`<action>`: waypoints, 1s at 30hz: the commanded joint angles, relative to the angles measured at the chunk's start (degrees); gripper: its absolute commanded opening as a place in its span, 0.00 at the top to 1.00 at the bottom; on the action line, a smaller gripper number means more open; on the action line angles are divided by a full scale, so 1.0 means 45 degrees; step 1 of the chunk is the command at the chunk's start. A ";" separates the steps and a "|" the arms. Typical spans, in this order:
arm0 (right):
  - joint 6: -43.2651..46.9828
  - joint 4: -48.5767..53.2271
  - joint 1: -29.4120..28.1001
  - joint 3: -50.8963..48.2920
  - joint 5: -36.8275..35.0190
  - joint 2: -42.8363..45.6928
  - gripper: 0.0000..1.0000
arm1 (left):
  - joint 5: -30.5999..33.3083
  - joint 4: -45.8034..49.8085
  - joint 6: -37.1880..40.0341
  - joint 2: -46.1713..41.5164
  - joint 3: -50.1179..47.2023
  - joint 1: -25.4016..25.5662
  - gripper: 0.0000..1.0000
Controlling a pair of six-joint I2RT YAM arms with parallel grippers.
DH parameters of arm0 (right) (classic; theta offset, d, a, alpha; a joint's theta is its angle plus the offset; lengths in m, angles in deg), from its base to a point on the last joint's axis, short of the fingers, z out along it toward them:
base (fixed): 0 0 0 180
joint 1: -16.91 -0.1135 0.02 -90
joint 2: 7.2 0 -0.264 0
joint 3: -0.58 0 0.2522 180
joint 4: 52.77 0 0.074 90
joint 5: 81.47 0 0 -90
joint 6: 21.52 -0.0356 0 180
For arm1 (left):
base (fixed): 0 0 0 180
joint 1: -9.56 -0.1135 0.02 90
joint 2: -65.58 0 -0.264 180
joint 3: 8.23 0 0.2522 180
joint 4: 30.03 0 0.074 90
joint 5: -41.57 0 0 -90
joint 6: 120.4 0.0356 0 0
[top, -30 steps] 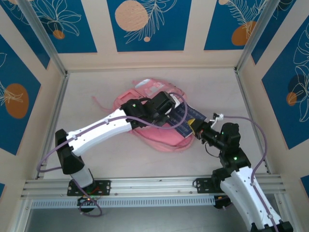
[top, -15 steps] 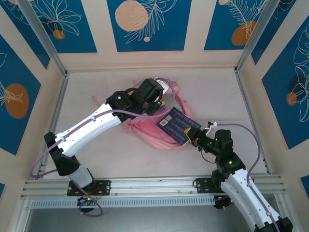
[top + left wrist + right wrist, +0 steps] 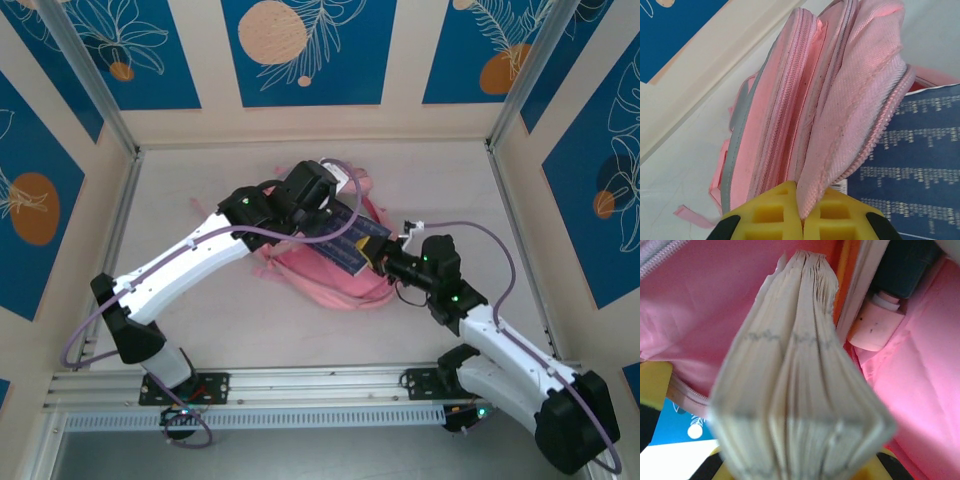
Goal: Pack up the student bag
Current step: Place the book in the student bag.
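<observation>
Left gripper (image 3: 801,222) is pinched tight on the zipper-edged flap of the student bag (image 3: 325,285), with pink fabric caught between its yellow fingers (image 3: 771,215). The bag lies mid-table (image 3: 190,190), mouth held up. A dark blue book (image 3: 352,245) slants partway into the opening, its pale page edges toward the right wrist camera. Right gripper (image 3: 379,262) is clamped on the book's near end.

No wording can be read anywhere. The book (image 3: 920,165) has a blue cover bearing rows of pale print, perhaps small lettering, too blurred to make out.
</observation>
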 commanded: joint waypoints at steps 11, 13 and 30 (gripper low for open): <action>-0.0324 -0.2339 -0.0585 0.1467 -0.3376 -0.4594 1.00 | -0.0157 -0.1415 -0.0234 -0.0671 0.1086 -0.0166 1.00; -0.0341 -0.1917 -0.0715 0.1830 -0.3780 -0.5074 1.00 | -0.0264 -0.1518 -0.0217 -0.0690 0.1101 -0.0175 1.00; 0.0601 0.0236 -0.1329 0.6610 -0.3727 -0.8951 0.23 | -0.0691 -0.1608 -0.0438 -0.0202 0.1444 -0.0554 1.00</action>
